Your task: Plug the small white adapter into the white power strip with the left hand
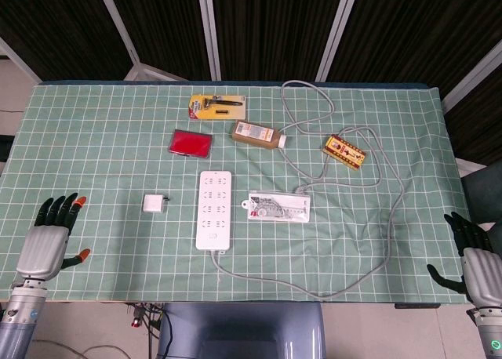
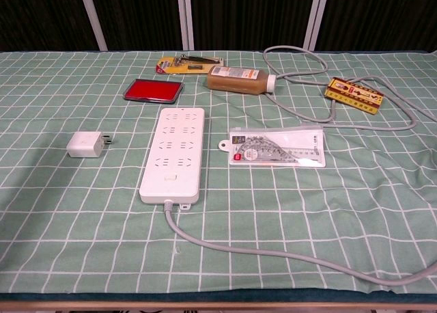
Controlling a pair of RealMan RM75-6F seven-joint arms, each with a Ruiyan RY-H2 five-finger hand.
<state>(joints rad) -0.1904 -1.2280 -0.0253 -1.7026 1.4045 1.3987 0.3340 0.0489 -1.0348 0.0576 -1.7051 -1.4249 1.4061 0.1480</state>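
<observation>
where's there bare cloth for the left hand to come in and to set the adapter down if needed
Bare cloth runs from the left hand to the small white adapter, and along the near edge left of the power strip. The strip between adapter and power strip is narrower. It is crowded beyond and right: red pad, bottle, ruler pack, looping cable.

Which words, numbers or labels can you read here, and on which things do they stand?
None can be read.
Ruler pack: scale marks and a red tag, too small.
Yellow box: print, blurred.
Razor card: print, blurred.
Bottle: label too small.
Power strip, adapter: no text visible.
</observation>
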